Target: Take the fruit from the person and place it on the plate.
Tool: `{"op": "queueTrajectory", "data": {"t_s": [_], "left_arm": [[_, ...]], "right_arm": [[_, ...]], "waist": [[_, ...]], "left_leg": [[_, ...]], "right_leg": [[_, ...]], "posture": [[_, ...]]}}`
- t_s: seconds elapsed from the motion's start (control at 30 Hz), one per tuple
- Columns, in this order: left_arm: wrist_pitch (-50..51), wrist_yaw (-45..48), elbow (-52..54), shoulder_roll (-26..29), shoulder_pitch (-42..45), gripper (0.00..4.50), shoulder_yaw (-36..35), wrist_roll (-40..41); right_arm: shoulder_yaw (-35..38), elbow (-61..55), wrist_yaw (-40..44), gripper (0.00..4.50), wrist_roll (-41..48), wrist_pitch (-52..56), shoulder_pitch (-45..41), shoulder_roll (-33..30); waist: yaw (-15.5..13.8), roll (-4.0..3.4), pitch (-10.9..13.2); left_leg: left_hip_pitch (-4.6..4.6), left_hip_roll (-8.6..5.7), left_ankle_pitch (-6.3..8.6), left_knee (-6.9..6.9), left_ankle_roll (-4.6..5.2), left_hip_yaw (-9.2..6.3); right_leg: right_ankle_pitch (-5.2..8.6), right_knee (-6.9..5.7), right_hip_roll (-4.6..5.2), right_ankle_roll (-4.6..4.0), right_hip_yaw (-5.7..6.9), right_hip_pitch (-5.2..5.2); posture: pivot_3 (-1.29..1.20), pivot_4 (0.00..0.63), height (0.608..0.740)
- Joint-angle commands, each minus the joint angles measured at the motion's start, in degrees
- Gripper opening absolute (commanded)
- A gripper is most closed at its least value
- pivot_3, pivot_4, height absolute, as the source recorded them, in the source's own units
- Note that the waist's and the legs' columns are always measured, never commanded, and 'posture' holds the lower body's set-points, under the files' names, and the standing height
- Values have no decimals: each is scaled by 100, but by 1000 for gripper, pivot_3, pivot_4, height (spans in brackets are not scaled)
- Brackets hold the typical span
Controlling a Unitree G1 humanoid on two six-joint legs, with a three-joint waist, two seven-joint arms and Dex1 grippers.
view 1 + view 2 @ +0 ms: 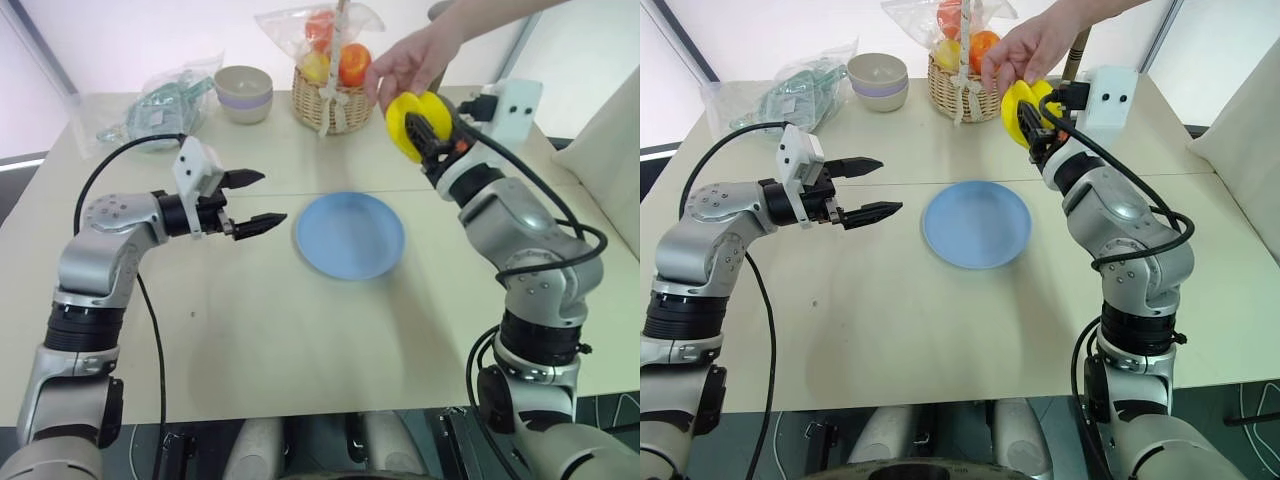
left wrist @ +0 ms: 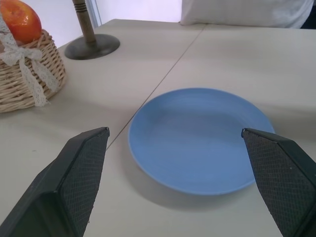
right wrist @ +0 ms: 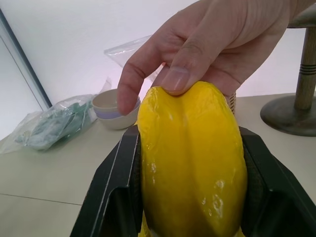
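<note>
1. My right pincer (image 1: 432,128) is clamped on the fruit (image 1: 412,122), one black finger on each side of its ridged yellow body (seen best in the right wrist view).
2. The person's hand (image 1: 408,62) grips the fruit from above this pincer, thumb pressed on the top ridge.
3. The plate (image 1: 350,235) lies on the surface (image 1: 300,330) below the right pincer and toward my left, bare of any object.
4. My left pincer (image 1: 252,201) is spread wide and points level at the plate, which sits just ahead of its fingertips.
5. Beyond the right pincer stand a wicker basket (image 1: 325,100) of round fruits, a small bowl (image 1: 244,93) and a plastic bag (image 1: 165,105).
</note>
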State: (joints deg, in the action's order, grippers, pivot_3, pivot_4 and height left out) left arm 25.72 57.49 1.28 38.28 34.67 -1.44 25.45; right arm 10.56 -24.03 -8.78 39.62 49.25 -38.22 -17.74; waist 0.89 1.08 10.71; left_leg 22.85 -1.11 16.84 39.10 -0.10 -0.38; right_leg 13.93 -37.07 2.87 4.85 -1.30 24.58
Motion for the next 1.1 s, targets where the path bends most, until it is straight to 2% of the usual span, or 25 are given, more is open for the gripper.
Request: {"op": "queueTrajectory", "data": {"t_s": [0.03, 0.3, 0.5, 0.6, 0.7, 0.93, 1.1], "left_arm": [[-108, 25, 103, 58, 136, 4500, -136, 17], [-146, 22, 68, 16, 166, 4500, -107, 6], [-197, 138, -50, 31, 231, 4500, -47, -33], [-251, 218, -176, 15, 307, 4500, -11, -78], [-316, 285, -291, -13, 374, 4500, 15, -117], [-40, 635, 40, 204, 140, 4500, 40, 20], [244, 925, 383, 548, -137, 4500, -56, 151]], "right_arm": [[209, -357, -56, 1672, 18, 40, -7, 12], [397, -735, -59, 1672, 202, 442, -23, -162], [367, -1490, 1098, 1672, 1519, 1581, 327, -1306], [163, -1467, 1658, 1672, 1773, 1785, 503, -1791], [-347, -1243, 2151, 1672, 1458, 1614, 618, -2038], [-1496, -204, 2922, 1672, 314, 677, 590, -1757], [-1953, 525, 3374, 1672, -411, 65, 624, -1572]], "waist": [[-3, 0, 0], [0, -1, 1], [-11, -2, 1], [-11, -1, 1], [14, -2, 1], [2, -2, 2], [1, -2, 2]], "left_leg": [[0, 0, 0, 0, 0, 0], [3, 0, 0, -1, 0, 0], [18, 0, 1, -1, 1, -2], [19, 0, 1, -1, 2, -3], [18, 0, 1, -1, 2, -2], [20, 0, 1, 0, 2, -2], [31, -1, 1, 0, 1, -2]], "right_leg": [[0, 0, 0, 0, 0, 0], [0, 1, 1, 0, 0, 3], [0, 9, 4, 0, 4, 11], [0, 10, 4, 0, 5, 10], [0, 10, 2, 0, 5, 10], [0, 10, -1, 0, 5, 12], [0, 9, 0, 0, 5, 24]], "posture": [[0, 150, 740], [0, 150, 740], [0, 150, 740], [0, 150, 740], [0, 150, 740], [0, 150, 740], [0, 150, 740]]}}
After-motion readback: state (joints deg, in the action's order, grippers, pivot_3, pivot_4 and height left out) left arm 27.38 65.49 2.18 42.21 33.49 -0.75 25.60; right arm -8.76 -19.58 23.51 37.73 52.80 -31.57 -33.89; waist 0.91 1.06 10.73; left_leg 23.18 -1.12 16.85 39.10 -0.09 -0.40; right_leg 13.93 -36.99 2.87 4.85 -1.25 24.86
